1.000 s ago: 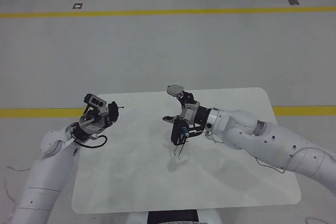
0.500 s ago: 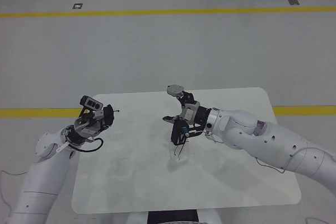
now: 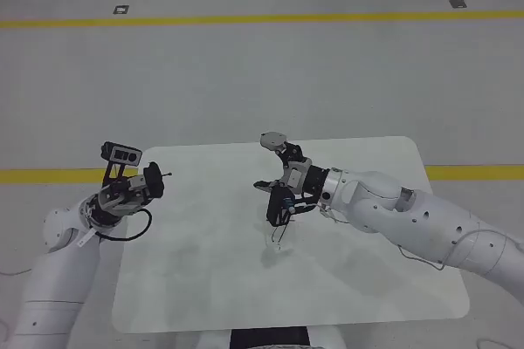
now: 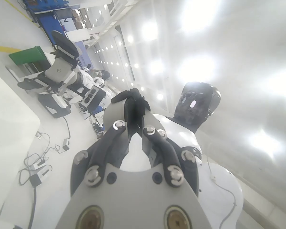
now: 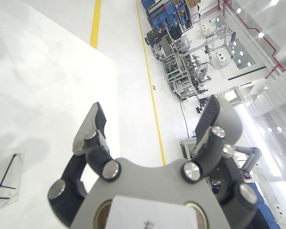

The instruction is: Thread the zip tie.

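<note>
Left wrist view: my left jaws pinched shut on zip tie (image 4: 134, 97); top view: tie held over left tabletop (image 3: 358, 262) edge, tip seemingly toward my right jaws; those gape wide, empty, well apart mid-tabletop.

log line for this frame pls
left gripper: shut on zip tie, at table edge | right gripper: open, over table | bag of ties: on table
</note>
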Tool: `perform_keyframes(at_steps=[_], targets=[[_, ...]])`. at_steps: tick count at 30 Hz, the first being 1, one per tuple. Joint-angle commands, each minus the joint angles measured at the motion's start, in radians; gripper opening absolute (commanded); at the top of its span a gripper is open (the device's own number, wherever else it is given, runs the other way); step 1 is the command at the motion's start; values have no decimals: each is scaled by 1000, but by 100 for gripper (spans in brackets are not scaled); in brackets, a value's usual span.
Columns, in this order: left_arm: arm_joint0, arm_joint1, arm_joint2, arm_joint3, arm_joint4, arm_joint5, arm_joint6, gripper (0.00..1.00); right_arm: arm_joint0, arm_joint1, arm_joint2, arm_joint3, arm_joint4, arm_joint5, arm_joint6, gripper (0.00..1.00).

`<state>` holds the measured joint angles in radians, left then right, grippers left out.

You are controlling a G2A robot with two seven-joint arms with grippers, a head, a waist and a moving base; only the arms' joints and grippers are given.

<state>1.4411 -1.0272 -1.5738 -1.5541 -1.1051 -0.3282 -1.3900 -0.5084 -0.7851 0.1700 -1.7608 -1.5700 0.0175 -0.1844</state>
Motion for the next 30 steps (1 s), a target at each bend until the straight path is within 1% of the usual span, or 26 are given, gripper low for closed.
perform_keyframes(at_steps=[1, 4, 12, 15, 18, 21, 24, 28, 30], targets=[[0, 0, -6, 2, -1, -12, 0, 0, 0, 0, 0, 0, 0, 0, 0, 100], [-6, -2, -12, 18, 18, -12, 12, 0, 0, 0, 0, 0, 0, 0, 0, 100], [-7, -2, -12, 18, 21, -12, 13, 0, 0, 0, 0, 0, 0, 0, 0, 100], [-7, -2, -12, 18, 21, -12, 13, 0, -23, -3, 21, 9, 5, -12, 11, 100], [-7, -2, -12, 18, 21, -12, 13, 0, -42, -7, 54, 31, 35, -37, 20, 100], [-7, -2, -12, 18, 21, -12, 13, 0, -59, -10, 88, 52, 70, -69, 18, 100], [-7, -2, -12, 18, 21, -12, 13, 0, -78, -13, 122, 78, 142, -120, 7, 100], [-7, -2, -12, 18, 21, -12, 13, 0, -102, -19, 169, 119, 267, -193, -7, 100], [-7, -2, -12, 18, 21, -12, 13, 0, -115, -23, 194, 142, 351, -240, -10, 100]])
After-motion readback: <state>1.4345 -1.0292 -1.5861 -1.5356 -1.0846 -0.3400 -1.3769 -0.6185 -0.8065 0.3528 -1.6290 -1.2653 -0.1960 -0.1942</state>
